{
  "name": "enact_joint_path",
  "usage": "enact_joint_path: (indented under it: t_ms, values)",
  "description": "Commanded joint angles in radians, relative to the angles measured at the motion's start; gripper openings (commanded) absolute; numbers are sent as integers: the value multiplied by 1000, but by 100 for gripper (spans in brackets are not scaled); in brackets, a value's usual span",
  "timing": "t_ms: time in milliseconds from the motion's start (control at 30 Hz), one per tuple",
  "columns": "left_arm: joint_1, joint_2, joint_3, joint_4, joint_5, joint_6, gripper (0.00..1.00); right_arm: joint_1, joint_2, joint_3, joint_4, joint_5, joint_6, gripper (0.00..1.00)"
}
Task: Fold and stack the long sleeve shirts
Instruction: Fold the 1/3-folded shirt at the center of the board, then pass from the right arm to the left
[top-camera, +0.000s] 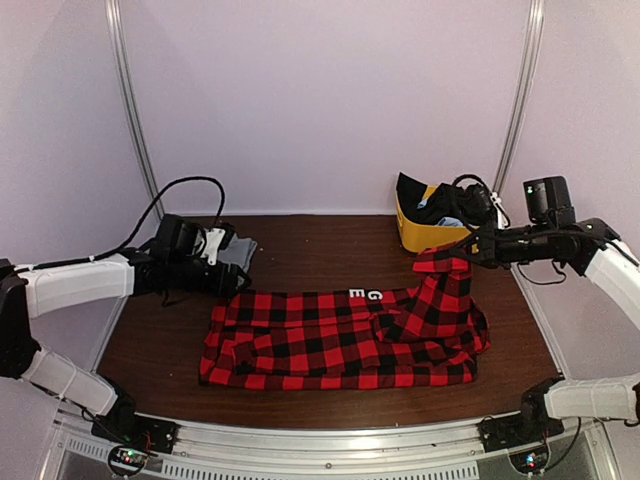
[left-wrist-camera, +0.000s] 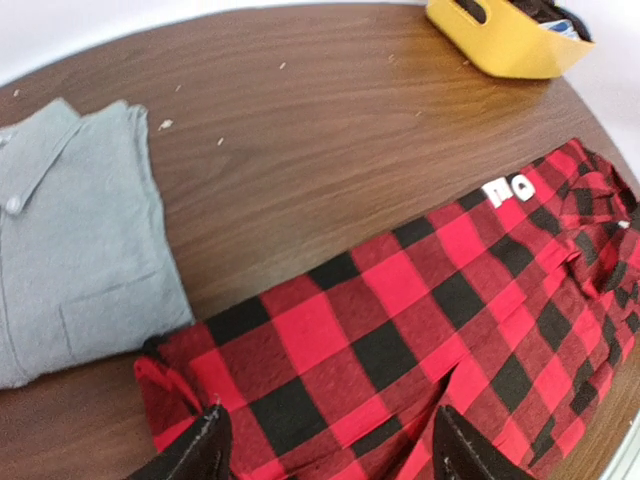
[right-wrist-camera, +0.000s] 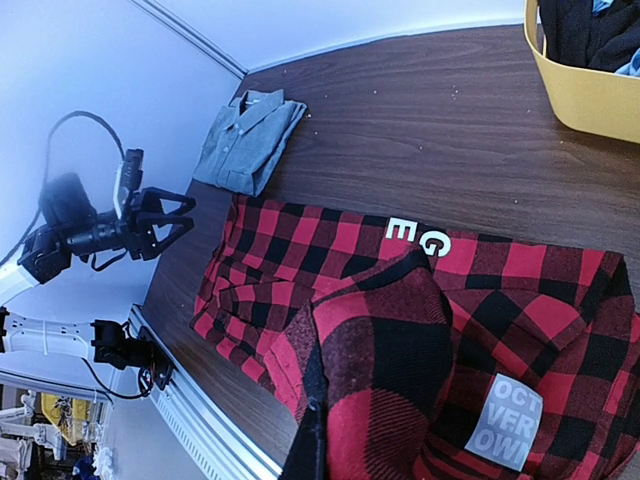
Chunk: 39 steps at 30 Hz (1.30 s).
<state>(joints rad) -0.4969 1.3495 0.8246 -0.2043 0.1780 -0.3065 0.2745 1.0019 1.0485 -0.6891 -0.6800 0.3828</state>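
Note:
The red-and-black flannel shirt (top-camera: 330, 340) lies spread across the middle of the table, with white letters on its far edge. My right gripper (top-camera: 474, 250) is shut on the shirt's right end and holds that fold lifted above the rest; in the right wrist view (right-wrist-camera: 330, 440) cloth drapes over the jaws and one finger (right-wrist-camera: 306, 445) shows. My left gripper (top-camera: 238, 280) is open and empty, hovering over the shirt's left far corner (left-wrist-camera: 330, 330); its fingertips (left-wrist-camera: 205, 448) flank the cloth without touching. The grey shirt (top-camera: 238, 250) lies folded at the far left (left-wrist-camera: 80, 230).
A yellow bin (top-camera: 415, 238) with dark clothes stands at the back right, just behind the right gripper; it also shows in the left wrist view (left-wrist-camera: 500, 45) and the right wrist view (right-wrist-camera: 580, 95). Cables trail behind both arms. Walls enclose the table.

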Motion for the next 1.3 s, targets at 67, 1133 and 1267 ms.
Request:
enact_joint_path:
  t_ms: [67,1133,1267]
  values:
    - [-72,-12,27,327,111,-2,70,6,158,72,165,-95,-15,0]
    - [-561,444,359,538,-233,1031,78,138,390,-71,552,-410,220,0]
    - [-568,476,385,558,-236,1037,69,139,385,-90,571,-414,233,0]
